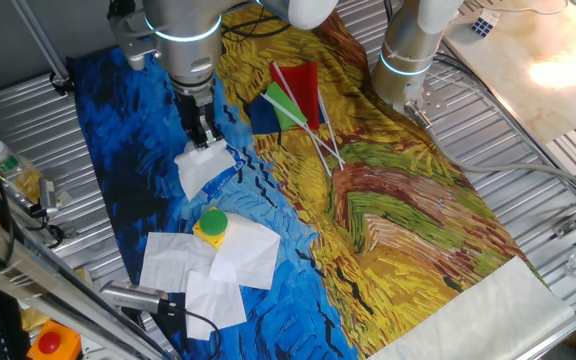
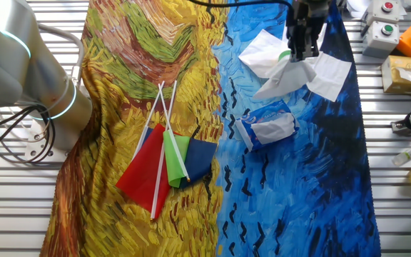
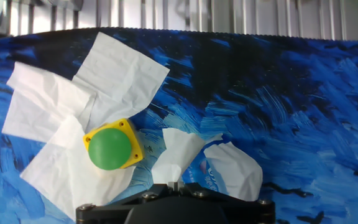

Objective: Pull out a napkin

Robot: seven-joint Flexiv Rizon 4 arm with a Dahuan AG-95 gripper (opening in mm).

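My gripper [image 1: 204,140] is shut on the top of a thin white napkin [image 1: 204,168], which hangs crumpled below the fingers. In the other fixed view the gripper [image 2: 304,51] holds the napkin [image 2: 290,77] up above the blue cloth, apart from the blue plastic tissue packet [image 2: 266,127] that lies nearer the cloth's middle with white tissue showing at its opening. In the hand view the napkin [image 3: 178,154] rises into the gripper [image 3: 176,184], and the packet [image 3: 229,173] lies just to its right.
A yellow box with a green button [image 3: 110,148] sits on several larger white square sheets [image 3: 114,71], close beside the napkin. Red, green and blue flags on white sticks [image 2: 166,164] lie mid-cloth. A second arm's base [image 2: 45,93] stands at the cloth's edge. Button boxes [image 2: 387,28] sit off the cloth.
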